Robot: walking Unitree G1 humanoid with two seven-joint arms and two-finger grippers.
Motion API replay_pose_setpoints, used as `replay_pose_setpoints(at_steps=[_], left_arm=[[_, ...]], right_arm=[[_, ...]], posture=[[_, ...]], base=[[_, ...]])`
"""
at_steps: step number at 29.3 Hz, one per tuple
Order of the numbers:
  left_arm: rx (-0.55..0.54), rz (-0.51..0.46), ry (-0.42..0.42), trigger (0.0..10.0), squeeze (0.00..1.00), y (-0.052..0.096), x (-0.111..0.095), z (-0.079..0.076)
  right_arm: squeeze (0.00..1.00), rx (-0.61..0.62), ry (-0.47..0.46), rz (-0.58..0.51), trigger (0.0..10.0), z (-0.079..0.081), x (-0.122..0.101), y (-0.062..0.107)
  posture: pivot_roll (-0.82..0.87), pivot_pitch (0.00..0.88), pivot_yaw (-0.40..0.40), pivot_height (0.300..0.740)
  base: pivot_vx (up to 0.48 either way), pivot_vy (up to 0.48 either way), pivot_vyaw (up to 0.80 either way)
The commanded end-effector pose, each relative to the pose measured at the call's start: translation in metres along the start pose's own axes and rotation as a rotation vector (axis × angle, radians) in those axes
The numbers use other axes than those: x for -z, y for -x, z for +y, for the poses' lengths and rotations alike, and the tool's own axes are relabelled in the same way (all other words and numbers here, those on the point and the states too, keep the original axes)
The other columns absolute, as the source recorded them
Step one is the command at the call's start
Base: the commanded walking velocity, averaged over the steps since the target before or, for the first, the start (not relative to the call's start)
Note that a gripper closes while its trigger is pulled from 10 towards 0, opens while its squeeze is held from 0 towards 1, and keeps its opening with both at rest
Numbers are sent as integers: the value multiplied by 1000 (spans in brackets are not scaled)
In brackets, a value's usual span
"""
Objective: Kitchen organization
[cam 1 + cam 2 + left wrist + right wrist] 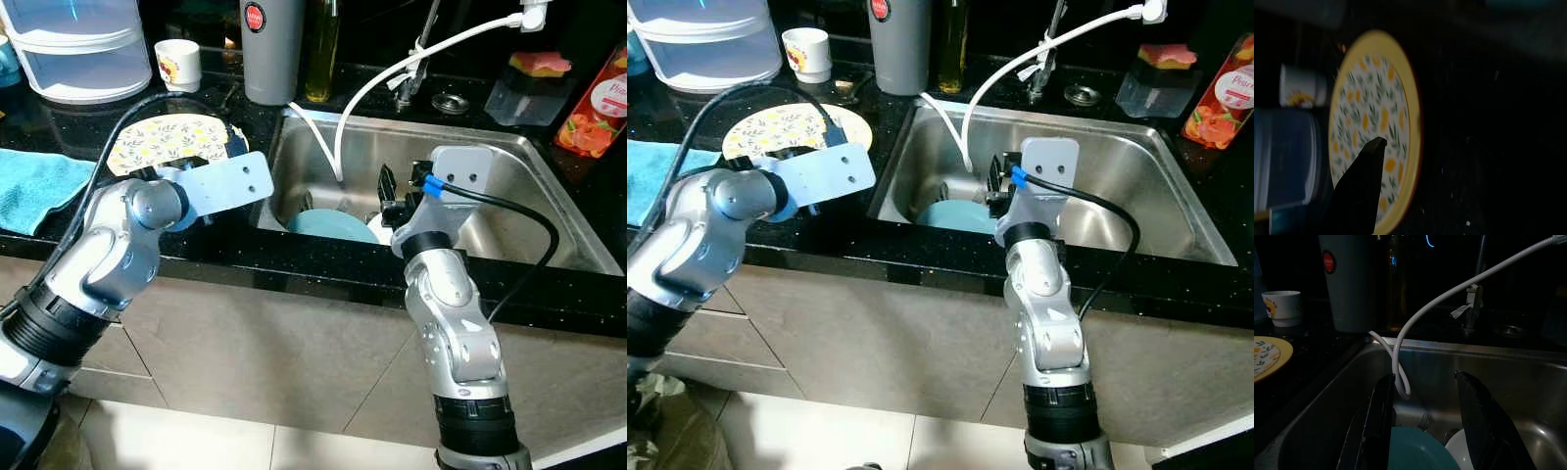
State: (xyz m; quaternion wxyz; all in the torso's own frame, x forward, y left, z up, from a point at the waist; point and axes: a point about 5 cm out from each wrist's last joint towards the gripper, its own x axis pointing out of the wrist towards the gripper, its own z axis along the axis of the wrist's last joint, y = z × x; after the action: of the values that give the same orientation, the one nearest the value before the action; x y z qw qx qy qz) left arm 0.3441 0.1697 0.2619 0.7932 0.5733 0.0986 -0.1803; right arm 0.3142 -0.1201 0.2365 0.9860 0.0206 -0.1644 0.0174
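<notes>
Your left hand [1369,161] hovers over the yellow flowered plate [167,142] on the counter [59,127], its fingers I cannot tell, while your right hand [1425,416], spread wide, hangs over the sink [509,225] above the teal plate [1418,450], so lower it slowly around the rim.

Bright, sharp head views with counter glare; dim, murky, underexposed wrist views.

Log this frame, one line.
left end effector: over plate on counter | right end effector: open, over sink above teal dish
</notes>
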Motion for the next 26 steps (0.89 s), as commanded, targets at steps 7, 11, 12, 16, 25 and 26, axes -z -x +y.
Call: replay_pose_setpoints(at_steps=[7, 11, 12, 16, 25, 26], left_arm=[[-38, 98, -55, 10000, 0, -7, 16, 5], [-49, 106, -59, 10000, 0, -10, 17, 6], [-52, 109, -59, 10000, 0, -12, 18, 5], [-53, 106, -37, 9451, 0, -18, 17, 5], [-36, 99, -63, 588, 0, -23, 16, 1], [-19, 74, -49, 5294, 0, -22, 13, -1]], right_arm=[[0, 12, -4, -2, 10000, -4, 1, 1], [0, 13, -4, -1, 10000, -4, 1, 1], [0, 13, -3, -1, 10000, -4, 1, 1], [0, 13, -2, 0, 10000, -4, 1, 1], [0, 15, 2, -1, 10000, -5, 1, 1], [0, 15, 2, -1, 10000, -5, 1, 1]], posture=[[232, 66, -53, 740], [232, 66, -54, 740], [232, 66, -54, 740], [232, 66, -54, 740], [224, 62, -53, 740], [225, 61, -54, 740]], base=[[0, 0, 0], [0, 0, 0], [0, 0, 0], [0, 0, 0], [0, 0, 0], [0, 0, 0]])
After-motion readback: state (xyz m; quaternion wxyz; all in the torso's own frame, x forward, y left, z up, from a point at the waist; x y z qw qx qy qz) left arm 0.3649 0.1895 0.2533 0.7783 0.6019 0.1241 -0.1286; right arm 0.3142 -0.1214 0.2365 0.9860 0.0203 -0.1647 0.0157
